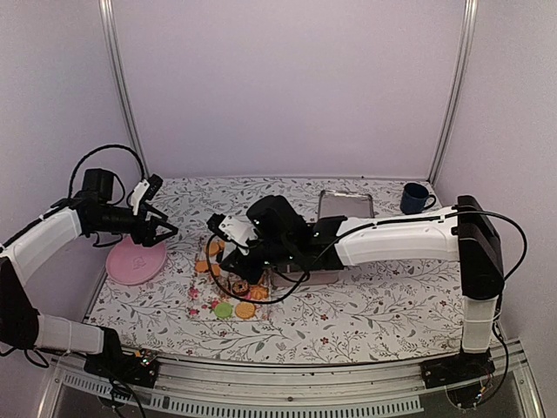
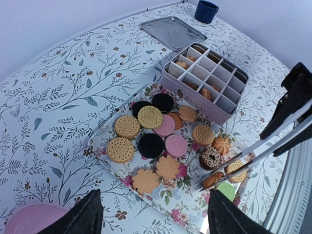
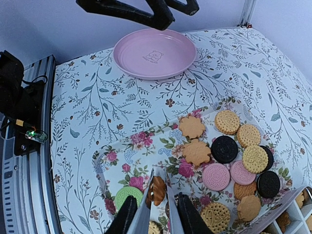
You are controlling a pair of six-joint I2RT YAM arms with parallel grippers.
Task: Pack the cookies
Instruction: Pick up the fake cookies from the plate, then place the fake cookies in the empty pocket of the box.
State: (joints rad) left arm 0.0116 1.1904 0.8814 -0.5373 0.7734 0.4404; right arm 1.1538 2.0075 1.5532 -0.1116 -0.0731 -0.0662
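The right arm (image 1: pixel 392 237) reaches over the divided box (image 2: pixel 192 95) and tray (image 2: pixel 184 170); table (image 1: pixel 365 305) nearer the bases lies open.

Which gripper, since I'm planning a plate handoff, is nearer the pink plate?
Left. The left gripper hovers above the edge of the pink plate; the right gripper is over the floral tray, gripping a cookie.

Enclosure, overhead view. Pale lavender walls (image 1: pixel 287 87) close the back and both sides, and two upright metal posts (image 1: pixel 122 87) stand at the rear corners. The table (image 1: pixel 365 313) is covered by a white cloth (image 2: pixel 58 97) printed with grey-green leafy sprigs and small red flowers. A ribbed metal rail (image 1: pixel 287 383) runs along its near edge. Lighting is soft and even, and shadows are faint.
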